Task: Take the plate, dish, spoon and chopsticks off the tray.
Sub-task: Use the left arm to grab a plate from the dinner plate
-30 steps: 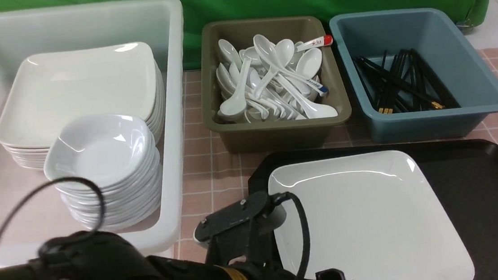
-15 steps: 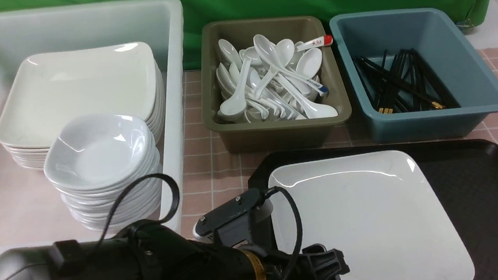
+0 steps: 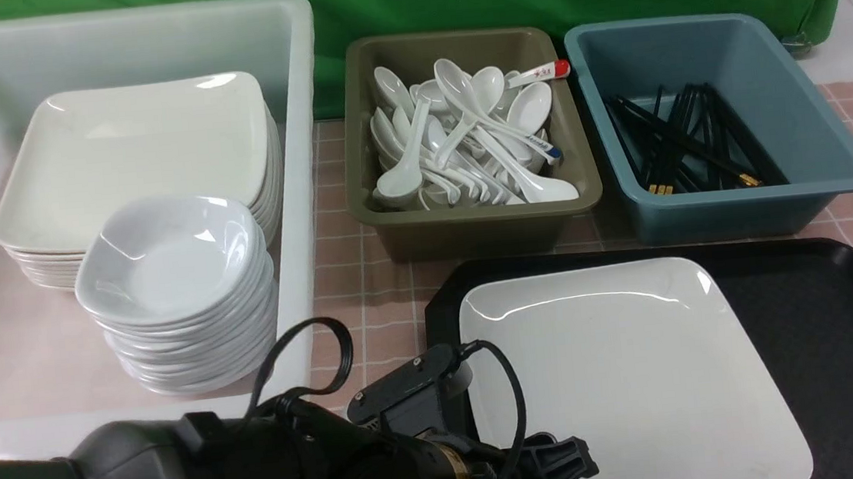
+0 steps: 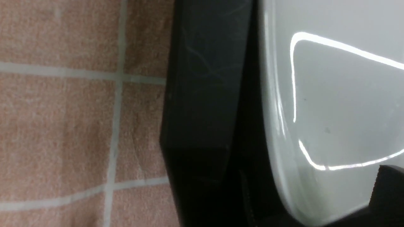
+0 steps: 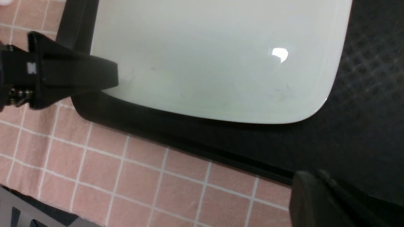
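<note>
white plate (image 3: 624, 376) on black tray (image 3: 825, 297), left hand (image 3: 562, 463) spread at its corner (right hand (image 5: 318, 197) closed).

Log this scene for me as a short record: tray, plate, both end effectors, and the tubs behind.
tray: black, only the plate on it in view
plate: white, square, flat on the tray's left part
left end effector: open, at the plate's near left corner
right end effector: shut, nothing seen held
tubs: white tub holds stacked plates and dishes; olive tub spoons; blue tub black chopsticks
</note>
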### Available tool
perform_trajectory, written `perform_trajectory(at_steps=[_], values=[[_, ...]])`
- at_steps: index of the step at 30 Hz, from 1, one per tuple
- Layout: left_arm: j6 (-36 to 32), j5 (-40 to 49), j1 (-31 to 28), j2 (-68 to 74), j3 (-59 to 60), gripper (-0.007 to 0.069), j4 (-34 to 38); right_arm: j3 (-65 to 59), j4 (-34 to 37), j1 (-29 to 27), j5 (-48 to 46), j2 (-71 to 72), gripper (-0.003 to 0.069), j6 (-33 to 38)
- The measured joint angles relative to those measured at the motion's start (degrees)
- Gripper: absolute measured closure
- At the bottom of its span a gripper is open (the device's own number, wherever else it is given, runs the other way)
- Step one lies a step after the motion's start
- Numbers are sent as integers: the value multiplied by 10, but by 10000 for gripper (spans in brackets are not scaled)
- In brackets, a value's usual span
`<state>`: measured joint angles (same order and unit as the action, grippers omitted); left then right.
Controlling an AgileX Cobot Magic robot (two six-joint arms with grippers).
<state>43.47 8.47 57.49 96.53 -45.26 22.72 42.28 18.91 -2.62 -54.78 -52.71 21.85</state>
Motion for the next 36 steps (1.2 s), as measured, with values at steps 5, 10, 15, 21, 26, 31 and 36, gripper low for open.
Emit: perform_trajectory(at_steps=[5,10,15,21,26,31,36], values=[[0,-55,0,13,1,94,2,0,0,0,1,0,607,0],[0,-79,2,26,1,94,5,0,1,0,1,0,607,0],[0,-127,15,48,1,94,6,0,1,0,1,0,601,0],[0,-165,25,66,-1,115,11,0,1,0,-1,0,592,0],[0,-172,25,73,-2,221,10,0,1,0,-5,0,590,0],[11,-164,25,80,-2,494,20,0,1,0,-5,0,586,-1],[14,-161,25,70,-2,531,20,0,1,0,-7,0,586,0]])
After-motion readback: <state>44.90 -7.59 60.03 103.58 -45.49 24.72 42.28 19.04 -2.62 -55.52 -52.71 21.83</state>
